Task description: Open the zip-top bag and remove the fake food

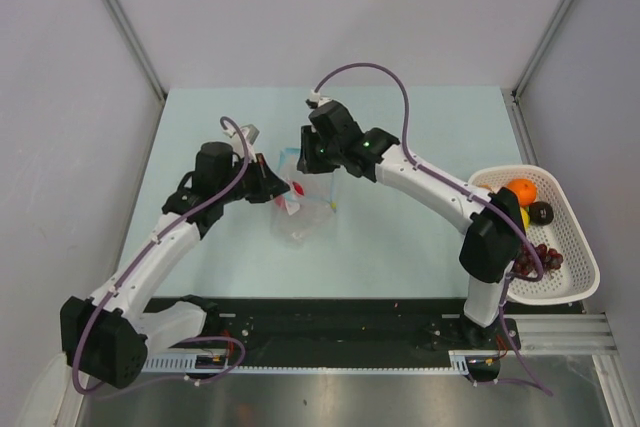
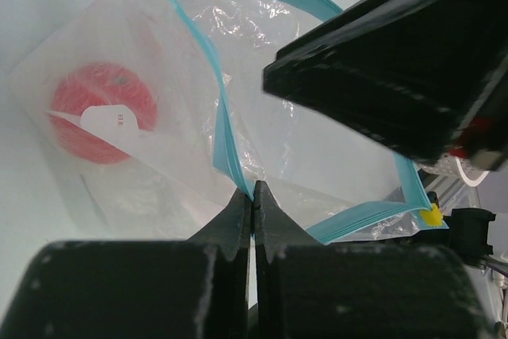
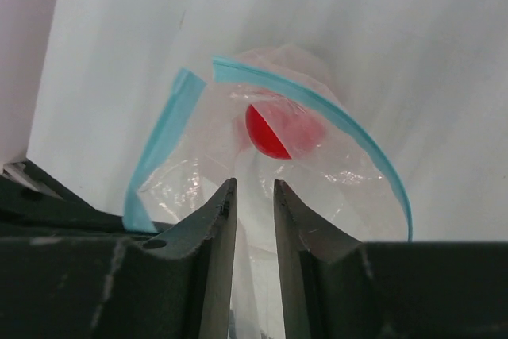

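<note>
The zip-top bag (image 1: 312, 215) is held up above mid-table, clear, with its teal zip mouth standing open (image 3: 355, 134). One piece of fake food, a red ball (image 3: 271, 134) (image 2: 95, 113) (image 1: 297, 189), sits inside it. My left gripper (image 1: 276, 185) (image 2: 252, 194) is shut on the teal zip strip (image 2: 226, 148) at the bag's left edge. At the open mouth my right gripper (image 1: 312, 159) (image 3: 255, 188) has its jaws a narrow gap apart. A fold of clear film lies in that gap, and the red ball is just beyond the tips. More fake food lies in the basket.
A white perforated basket (image 1: 586, 251) stands at the right table edge beside the right arm's base. It holds an orange ball (image 1: 521, 190), a dark piece (image 1: 541, 212) and purple-brown grapes (image 1: 540, 260). Grey walls close in the table on three sides.
</note>
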`<state>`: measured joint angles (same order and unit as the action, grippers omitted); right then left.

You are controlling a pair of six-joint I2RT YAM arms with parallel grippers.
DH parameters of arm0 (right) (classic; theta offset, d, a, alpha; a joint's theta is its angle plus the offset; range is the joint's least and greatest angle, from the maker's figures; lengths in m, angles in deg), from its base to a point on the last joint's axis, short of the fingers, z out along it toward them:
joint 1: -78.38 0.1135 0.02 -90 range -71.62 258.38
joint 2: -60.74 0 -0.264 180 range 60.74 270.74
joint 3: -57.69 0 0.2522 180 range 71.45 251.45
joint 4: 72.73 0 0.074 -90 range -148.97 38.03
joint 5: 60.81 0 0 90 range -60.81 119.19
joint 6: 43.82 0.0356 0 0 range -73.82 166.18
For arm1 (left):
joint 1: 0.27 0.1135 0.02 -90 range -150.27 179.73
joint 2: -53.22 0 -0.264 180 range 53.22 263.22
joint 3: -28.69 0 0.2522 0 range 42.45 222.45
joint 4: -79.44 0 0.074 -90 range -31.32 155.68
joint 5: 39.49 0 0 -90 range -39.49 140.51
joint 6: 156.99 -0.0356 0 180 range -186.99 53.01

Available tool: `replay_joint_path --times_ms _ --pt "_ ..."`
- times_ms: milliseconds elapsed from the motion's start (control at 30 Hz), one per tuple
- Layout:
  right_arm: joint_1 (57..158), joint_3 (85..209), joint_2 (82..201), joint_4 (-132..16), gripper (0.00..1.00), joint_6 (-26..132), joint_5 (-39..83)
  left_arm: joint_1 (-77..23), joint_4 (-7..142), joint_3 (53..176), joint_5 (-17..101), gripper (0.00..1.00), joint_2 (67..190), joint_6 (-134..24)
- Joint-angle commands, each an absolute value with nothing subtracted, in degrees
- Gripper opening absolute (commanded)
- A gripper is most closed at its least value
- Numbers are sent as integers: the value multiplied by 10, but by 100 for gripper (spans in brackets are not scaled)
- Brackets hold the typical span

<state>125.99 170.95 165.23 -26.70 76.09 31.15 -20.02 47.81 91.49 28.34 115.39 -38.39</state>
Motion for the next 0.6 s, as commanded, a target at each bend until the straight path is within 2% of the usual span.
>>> replay_joint_path --times_ms 0,333,567 --pt "1275 1694 1660 -290 29 757 304 -210 474 944 296 0 1132 -366" --pt "1285 1717 1744 -322 28 773 273 -232 484 952 292 0 1157 -346" --pt "1271 1672 1778 -421 30 766 232 -234 499 954 275 0 1177 -347"
